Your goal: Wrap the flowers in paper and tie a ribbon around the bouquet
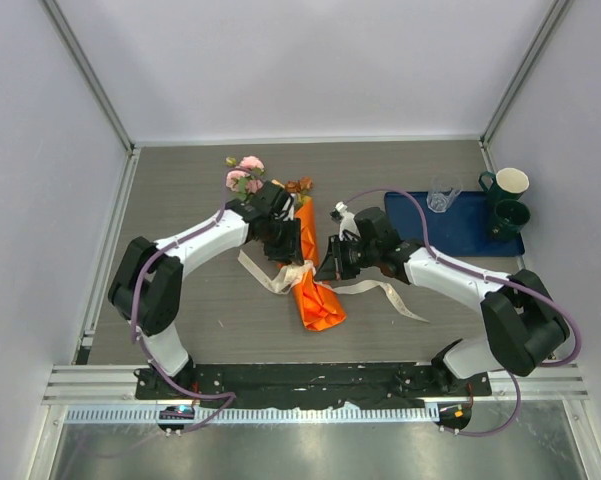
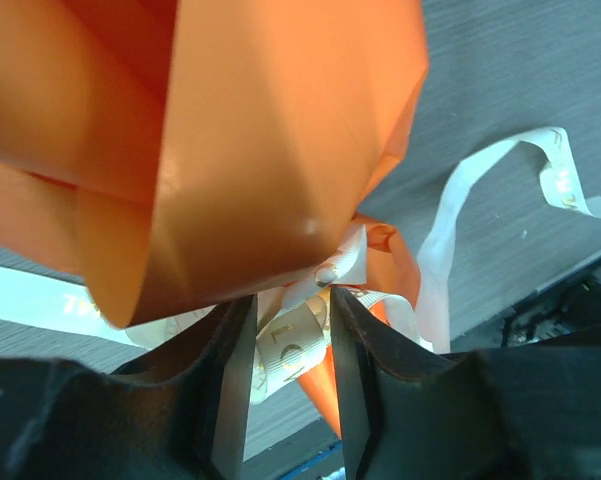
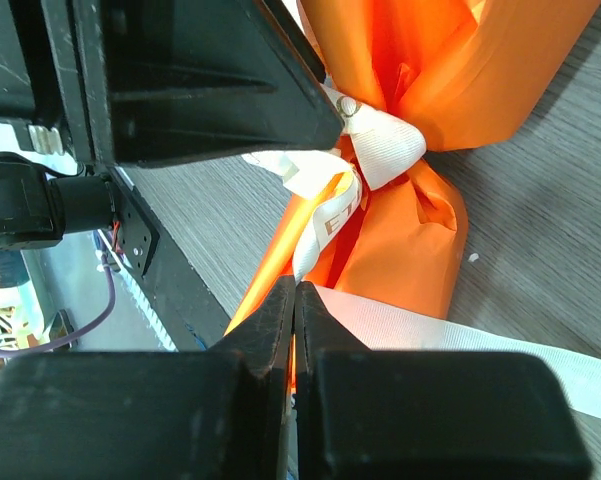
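Frankly, my first worry is the grey wood-grain desk (image 1: 200, 300). It looks smooth, and the bouquet (image 1: 318, 298) lies flat near its middle between my two arms, so it could slide or roll if I tug it sideways. Its cone of bright orange paper (image 2: 260, 150) is cinched only at the waist, and a pull across it could let the sheet spring open or crease. The narrow cream-white ribbon (image 3: 385, 150) is bunched round that waist in what looks like a loose knot, with tails trailing over the desk on both sides. An uneven pull could slacken it or drag it off towards the narrow end. The small pink and brown artificial flowers (image 1: 245, 175) stick out of the far end, close by my left wrist, where a careless swing could crush them. My left arm reaches out with its elbow to the left and its forearm angled across to the upper cone. My left end effector (image 2: 292, 305) has its jaws partway apart with a printed loop of ribbon in the gap, and I cannot tell whether the pads bite it. My right arm comes in low from the right, forearm pointing at the waist. My right end effector (image 3: 295, 295) has its jaws pressed together, and a strand runs to their tips, but I cannot tell whether it is pinched.
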You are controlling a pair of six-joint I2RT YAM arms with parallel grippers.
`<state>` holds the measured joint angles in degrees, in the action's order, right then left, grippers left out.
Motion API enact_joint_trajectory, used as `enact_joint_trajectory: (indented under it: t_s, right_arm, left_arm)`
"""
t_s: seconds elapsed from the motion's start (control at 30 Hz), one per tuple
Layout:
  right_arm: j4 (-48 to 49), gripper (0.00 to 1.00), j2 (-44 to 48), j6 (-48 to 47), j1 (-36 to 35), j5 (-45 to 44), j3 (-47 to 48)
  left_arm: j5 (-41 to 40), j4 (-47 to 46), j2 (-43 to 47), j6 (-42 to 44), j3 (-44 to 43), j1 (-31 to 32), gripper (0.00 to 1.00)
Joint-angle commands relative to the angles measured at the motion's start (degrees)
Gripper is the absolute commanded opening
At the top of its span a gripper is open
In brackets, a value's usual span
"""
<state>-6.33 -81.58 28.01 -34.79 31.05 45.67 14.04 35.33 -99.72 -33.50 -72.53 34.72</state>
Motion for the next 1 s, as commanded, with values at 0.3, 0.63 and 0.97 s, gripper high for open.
enact_joint_trajectory:
  t_s: [0.3, 0.63, 0.97]
  right_arm:
    - [2.19, 0.00, -1.38, 4.85, -0.28, 1.20, 3.72]
    - [2.63, 0.00, -7.44, 6.35, -0.28, 2.35, 6.80]
    - [9.05, 0.01, -12.98, 6.53, -0.28, 5.35, 8.29]
  left_arm:
    - [7.50, -13.69, 7.77, -3.42, 7.75, -1.23, 0.02]
    - [3.80, -24.52, 15.79, -5.35, 16.89, -1.23, 0.00]
    - [7.31, -24.79, 14.64, -5.53, 17.34, -1.23, 0.00]
